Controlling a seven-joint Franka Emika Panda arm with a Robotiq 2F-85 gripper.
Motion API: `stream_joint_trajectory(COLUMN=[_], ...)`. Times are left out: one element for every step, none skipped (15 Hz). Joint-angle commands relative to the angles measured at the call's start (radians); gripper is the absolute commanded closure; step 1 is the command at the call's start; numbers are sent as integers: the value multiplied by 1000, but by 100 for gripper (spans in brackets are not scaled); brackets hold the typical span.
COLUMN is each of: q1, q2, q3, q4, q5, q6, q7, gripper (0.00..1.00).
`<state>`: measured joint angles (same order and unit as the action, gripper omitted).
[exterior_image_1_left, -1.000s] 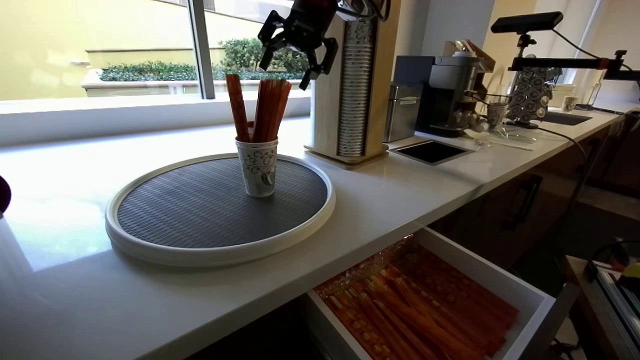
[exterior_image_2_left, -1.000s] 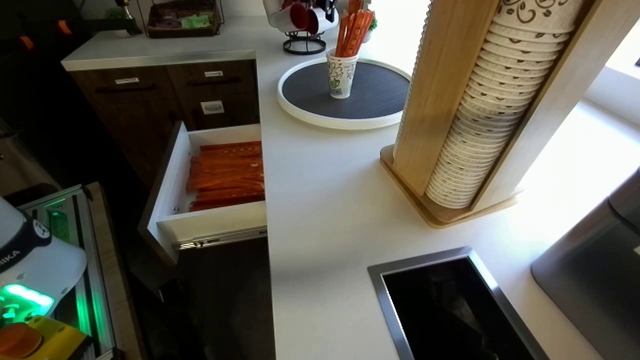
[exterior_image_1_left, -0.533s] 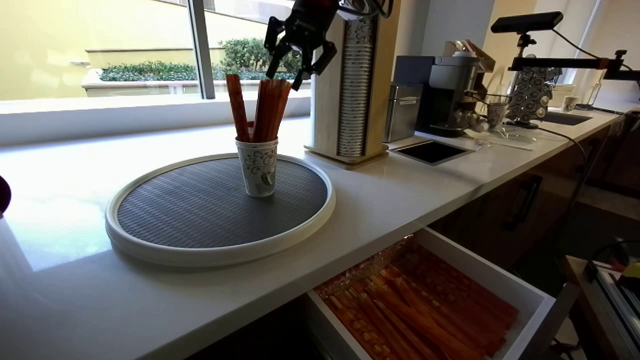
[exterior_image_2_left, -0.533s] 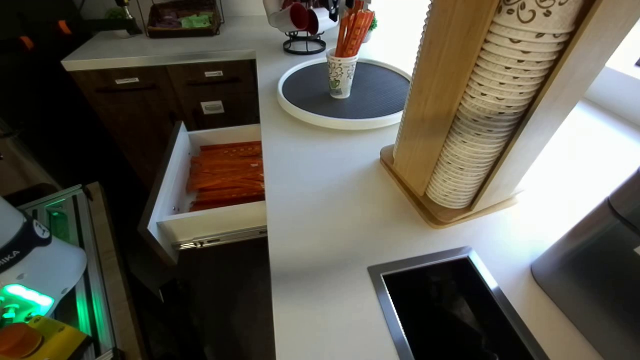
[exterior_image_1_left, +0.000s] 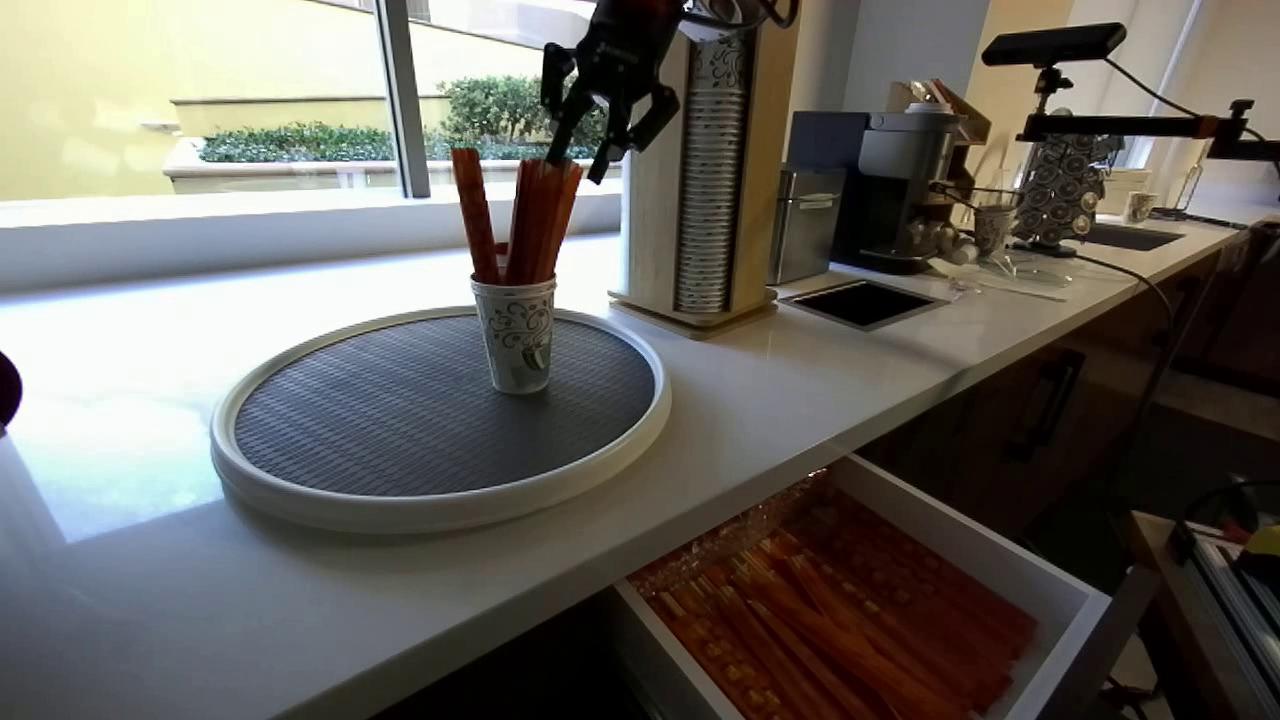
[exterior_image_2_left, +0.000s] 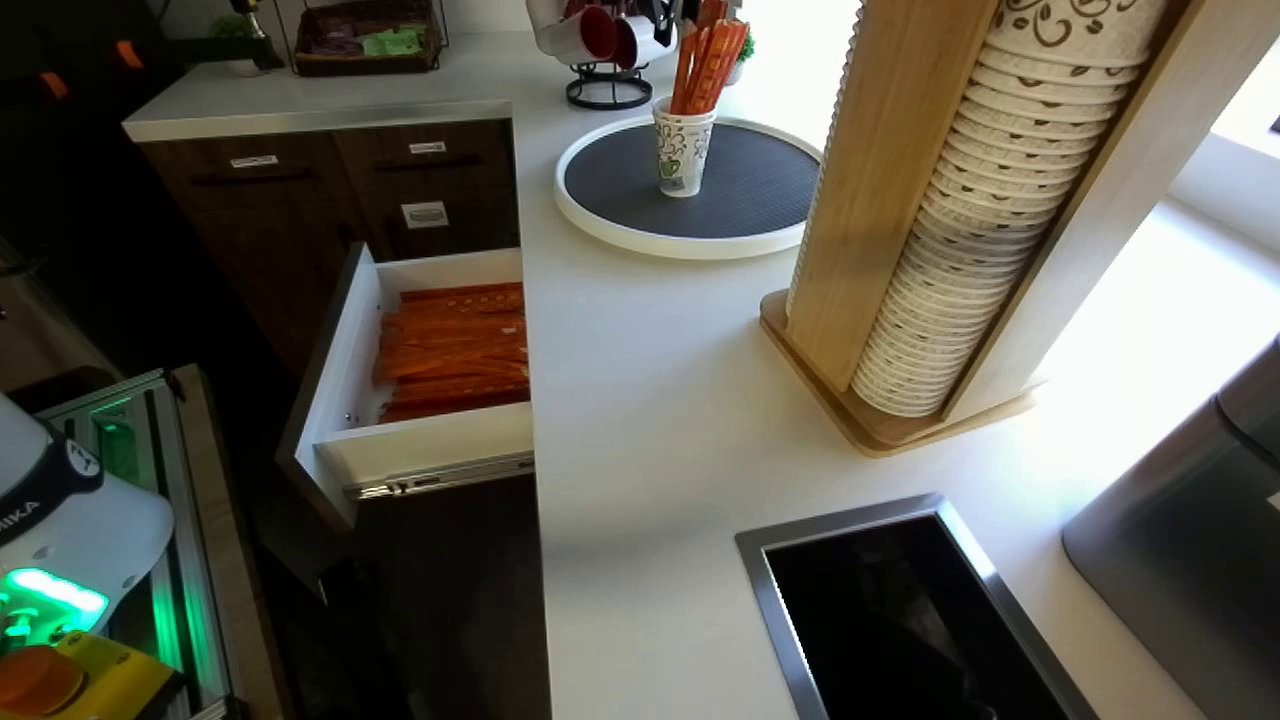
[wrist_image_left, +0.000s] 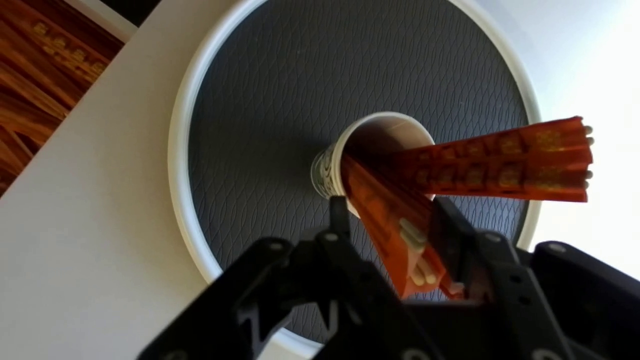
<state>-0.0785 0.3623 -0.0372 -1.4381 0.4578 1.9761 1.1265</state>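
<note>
White and brightly lit, the counter (exterior_image_1_left: 750, 390) is topped by a round tray (exterior_image_1_left: 395, 512), where a paper cup (exterior_image_1_left: 518, 345) is stood. One bundle of red-wrapped sticks (wrist_image_left: 382, 215), leaning out of the cup, is framed by the gripper (exterior_image_1_left: 576, 171), fingers spread apart; whether contact is made can't be told. Grip is best squared up, it seems, before any squeeze, the other bundle (wrist_image_left: 500, 162) left unbrushed.

The black fingers (wrist_image_left: 339, 215) have drawn closer together.
</note>
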Motion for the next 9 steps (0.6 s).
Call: stream_joint_trajectory(q1=[-4,-4,-4,-4,-3,-3,-3,-3,-3], q2=[15,15,16,17,18,18,20,20,21], q3=[-7,-9,-10,-11,-13,-13,-14,-15,-15], q4=[26,27,27,28,29,29,30,31,32], q5=[-2,-4,-5,-7,-11,-10,-12,-13,-12], q6=[-27,-28,-28,-28,-27,-26,-26,-27,-27], q7=[-3,-2,-4,-5,-6,-7,-9,-11,-11], gripper=[46,51,53,57,66,76,85,87,91])
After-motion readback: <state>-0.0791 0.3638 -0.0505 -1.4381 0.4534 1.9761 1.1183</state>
